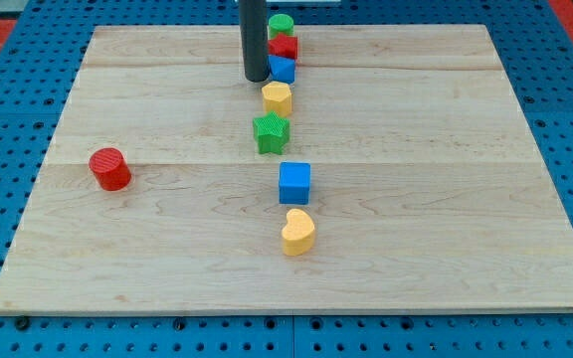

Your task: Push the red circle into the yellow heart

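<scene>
**A long sweep ahead, with a crowded column in the way**

Camera view: there is no claw on this arm to open or shut, only a dark rod that holds nothing. Its tip point(256, 78) rests near the view's top, just left of a small blue block point(283, 69), with a red block point(284, 46) and a green block point(282, 24) stacked up the view behind that.

The red circle point(110, 168) sits alone at the view's left, well apart from the tip. The yellow heart point(298, 232) lies toward the view's bottom, just below a blue cube point(294, 183). A green star point(271, 132) and a yellow block point(278, 97) complete the column.

The risks, as I see them: the tip is on the wrong side and must travel round to the circle's left. Cutting straight down could nudge the yellow block or green star. A round block tends to slip off a thin rod, so an off-centre shove may send it curling toward the blue cube, or past the heart entirely.
</scene>
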Robot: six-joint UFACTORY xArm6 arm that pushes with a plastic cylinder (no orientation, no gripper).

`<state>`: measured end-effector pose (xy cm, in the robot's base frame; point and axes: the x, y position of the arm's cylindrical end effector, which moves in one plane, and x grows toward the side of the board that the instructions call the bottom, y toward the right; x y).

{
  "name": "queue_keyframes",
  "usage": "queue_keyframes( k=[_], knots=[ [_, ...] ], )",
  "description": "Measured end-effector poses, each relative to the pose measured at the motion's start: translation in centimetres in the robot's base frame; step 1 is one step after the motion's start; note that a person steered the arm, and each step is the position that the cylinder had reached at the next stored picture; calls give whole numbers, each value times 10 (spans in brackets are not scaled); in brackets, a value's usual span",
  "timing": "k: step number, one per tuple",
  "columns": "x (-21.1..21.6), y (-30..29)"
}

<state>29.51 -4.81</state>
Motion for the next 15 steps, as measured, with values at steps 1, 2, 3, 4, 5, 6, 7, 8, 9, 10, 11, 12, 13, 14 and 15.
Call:
queue_keyframes(
  k=[1, 2, 3, 4, 5, 6, 7, 8, 9, 10, 11, 12, 13, 14, 15],
  knots=[
    [0, 16],
    [13, 13],
    [52, -61],
    [118, -108],
    [171, -108],
    [141, -138],
    [144, -199],
    [162, -237],
    [176, -250],
    [215, -227],
    [235, -145],
    [218, -200],
    [245, -152],
    [256, -72],
    [267, -103]
  ],
)
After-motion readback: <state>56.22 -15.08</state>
